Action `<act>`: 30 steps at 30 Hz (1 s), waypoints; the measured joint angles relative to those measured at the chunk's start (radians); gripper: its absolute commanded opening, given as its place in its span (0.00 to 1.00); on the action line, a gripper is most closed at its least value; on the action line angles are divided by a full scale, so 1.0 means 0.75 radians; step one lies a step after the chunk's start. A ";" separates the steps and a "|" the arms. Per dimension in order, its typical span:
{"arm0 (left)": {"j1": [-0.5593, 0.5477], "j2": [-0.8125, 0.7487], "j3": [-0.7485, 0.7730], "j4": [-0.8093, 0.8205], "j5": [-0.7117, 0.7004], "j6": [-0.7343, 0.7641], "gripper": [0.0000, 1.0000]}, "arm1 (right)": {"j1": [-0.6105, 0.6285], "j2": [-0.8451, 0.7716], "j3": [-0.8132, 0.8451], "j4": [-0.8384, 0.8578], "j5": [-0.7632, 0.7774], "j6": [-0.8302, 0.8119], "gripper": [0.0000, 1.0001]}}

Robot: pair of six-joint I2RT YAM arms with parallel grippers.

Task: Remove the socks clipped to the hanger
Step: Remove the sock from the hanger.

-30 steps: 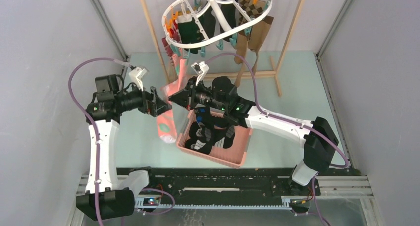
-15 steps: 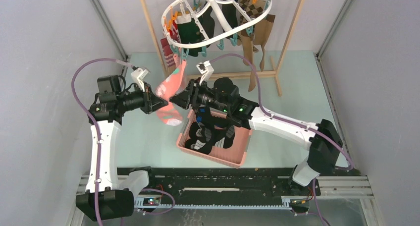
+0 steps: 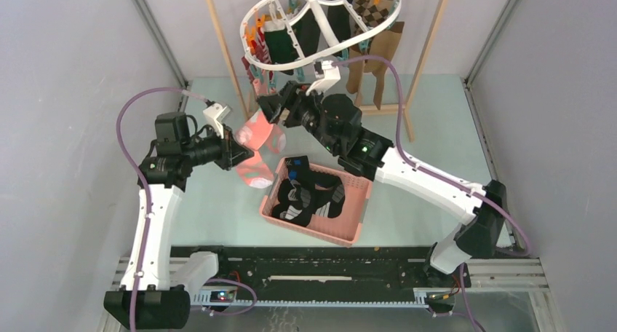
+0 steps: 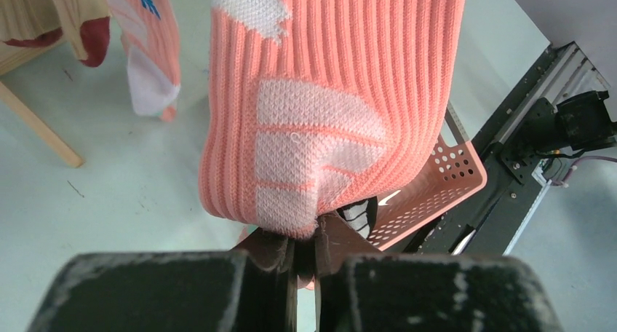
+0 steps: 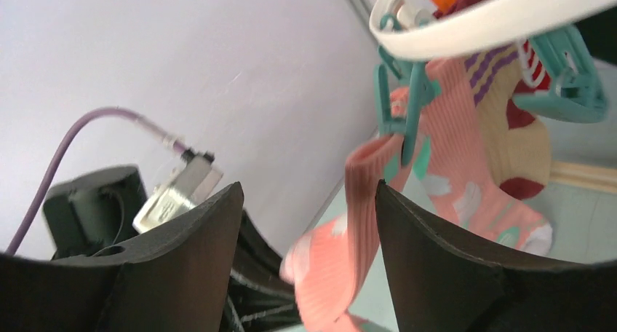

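my left gripper (image 4: 304,246) is closed tight on the low fold of the pink sock (image 4: 327,99); the fabric hides its pads. my right gripper (image 5: 309,201) stands wide open and holds nothing. at 1 o'clock above its gap, a teal clothespin (image 5: 401,106) clips the sock's top to the hanger (image 5: 502,15). how near it is, i cannot tell. the hanger is cut off.

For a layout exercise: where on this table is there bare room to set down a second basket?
Bare table lies right of the pink basket, toward the right wall, and beside the wooden rack foot. A patch sits between the left arm and the basket. Near the hanger it is crowded: hanging socks, the left gripper and the right gripper.
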 measured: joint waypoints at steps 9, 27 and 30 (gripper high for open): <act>-0.010 -0.031 -0.002 0.008 -0.039 -0.017 0.05 | -0.062 0.226 0.324 -0.133 0.096 -0.042 0.69; -0.010 -0.039 -0.002 0.007 -0.066 -0.018 0.05 | -0.094 0.348 0.529 -0.260 0.090 -0.108 0.06; -0.011 -0.042 -0.014 0.008 -0.081 -0.018 0.04 | -0.095 0.348 0.544 -0.267 0.082 -0.115 0.01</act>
